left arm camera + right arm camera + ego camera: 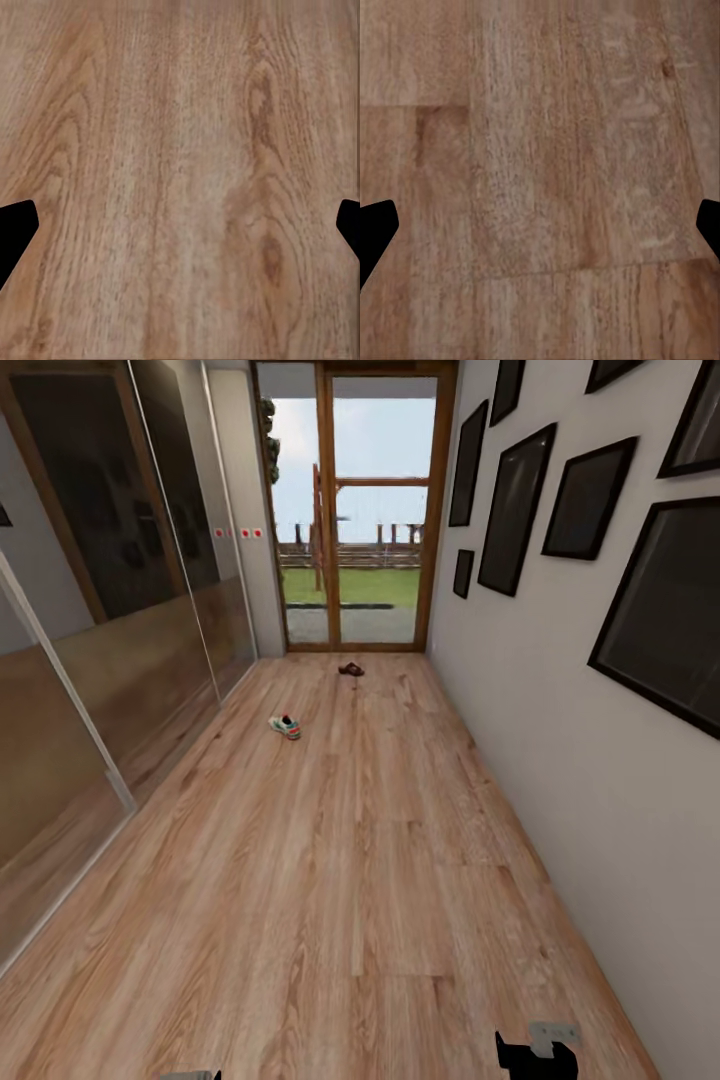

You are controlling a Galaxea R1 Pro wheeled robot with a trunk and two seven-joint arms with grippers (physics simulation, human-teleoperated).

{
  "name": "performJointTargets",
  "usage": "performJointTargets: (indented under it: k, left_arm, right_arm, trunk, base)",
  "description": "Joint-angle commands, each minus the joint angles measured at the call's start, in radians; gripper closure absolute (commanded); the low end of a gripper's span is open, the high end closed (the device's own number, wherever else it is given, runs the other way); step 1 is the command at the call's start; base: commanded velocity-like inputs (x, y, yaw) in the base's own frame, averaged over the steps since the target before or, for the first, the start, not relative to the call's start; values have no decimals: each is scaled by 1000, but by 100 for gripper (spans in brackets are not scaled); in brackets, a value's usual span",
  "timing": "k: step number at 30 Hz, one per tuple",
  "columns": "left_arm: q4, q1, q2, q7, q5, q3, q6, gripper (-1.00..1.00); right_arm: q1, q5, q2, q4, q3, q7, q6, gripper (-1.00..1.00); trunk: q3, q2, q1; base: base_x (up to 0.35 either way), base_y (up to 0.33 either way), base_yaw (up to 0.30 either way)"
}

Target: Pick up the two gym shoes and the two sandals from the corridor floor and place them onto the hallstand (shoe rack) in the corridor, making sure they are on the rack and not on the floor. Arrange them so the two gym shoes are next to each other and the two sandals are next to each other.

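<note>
One gym shoe (pixel 285 727), white with teal and red accents, lies on the corridor floor (pixel 340 880) far ahead, left of centre. Further on, near the glass door, lies one dark-brown sandal (pixel 351 670). The hallstand is out of view. My right gripper (pixel 537 1052) pokes into the head view at the lower edge, far from both shoes. In the left wrist view my left gripper (pixel 180 232) stands open over bare planks, its fingertips (pixel 16 225) wide apart. The right gripper (pixel 540 232) is likewise open over bare floor, nothing between its fingertips (pixel 376 225).
A mirrored sliding wardrobe (pixel 110 620) lines the left side. The right wall (pixel 560 690) carries several dark picture frames (pixel 515 510). A wood-framed glass door (pixel 355 510) closes the far end of the corridor.
</note>
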Motion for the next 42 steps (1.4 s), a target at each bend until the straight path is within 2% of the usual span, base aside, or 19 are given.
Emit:
performJointTargets:
  k: [1,21,24,27,29,42]
  left_arm:
    - [1,0,0,-10,10,3,-1,-100]
    - [1,0,1,-10,10,4,-1,-100]
    - [1,0,0,-10,11,12,-1,-100]
    - [1,0,-2,-11,11,39,-2,-100]
    - [1,0,-2,-12,11,45,-2,-100]
    - [1,0,-5,-12,9,55,-2,-100]
  right_arm:
    - [-1,11,0,1,-6,-5,-3,-100]
    - [1,11,0,1,-6,-5,-3,-100]
    - [1,10,1,1,-6,-5,-3,-100]
    - [1,9,3,1,-6,-4,-3,-100]
    - [1,9,4,1,-6,-3,-3,-100]
    - [1,9,6,1,-6,-3,-3,-100]
  trunk:
    - [-1,0,0]
    - [-1,0,0]
    - [-1,0,0]
    - [-1,0,0]
    - [-1,0,0]
    - [-3,0,0]
  base:
    - [338,-131,0]
    - [338,-125,0]
    - [339,-46,0]
    - [339,-17,2]
    - [339,-7,28]
    - [339,-1,197]
